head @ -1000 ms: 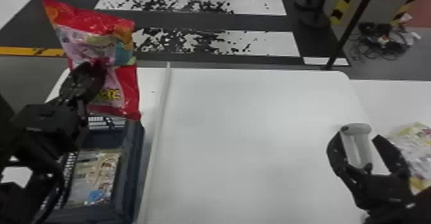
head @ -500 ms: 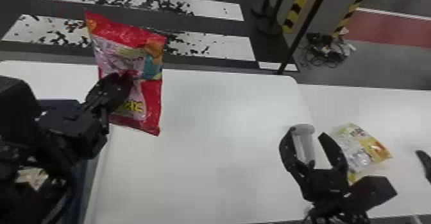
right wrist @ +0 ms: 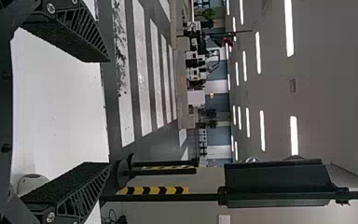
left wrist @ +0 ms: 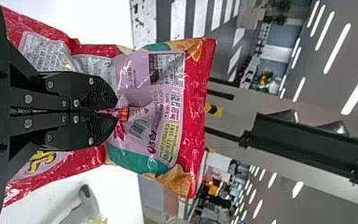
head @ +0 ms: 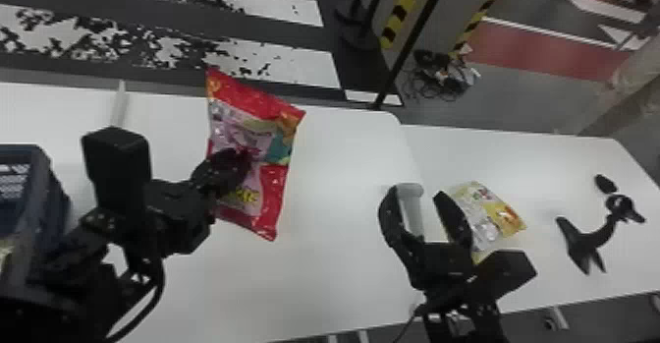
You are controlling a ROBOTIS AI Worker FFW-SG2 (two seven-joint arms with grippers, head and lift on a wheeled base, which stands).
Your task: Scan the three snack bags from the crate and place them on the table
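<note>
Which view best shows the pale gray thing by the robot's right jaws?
The head view: most of the pale gray thing shows there. The left wrist view shows part, cut off by the picture's edge; the right wrist view, apparently its rounded end.

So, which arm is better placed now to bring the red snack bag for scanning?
Probably left: the left gripper is shut on the red bag, while the right gripper is open, with nothing between its fingers.

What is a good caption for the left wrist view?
Closed jaws pinching the red snack bag.
</note>
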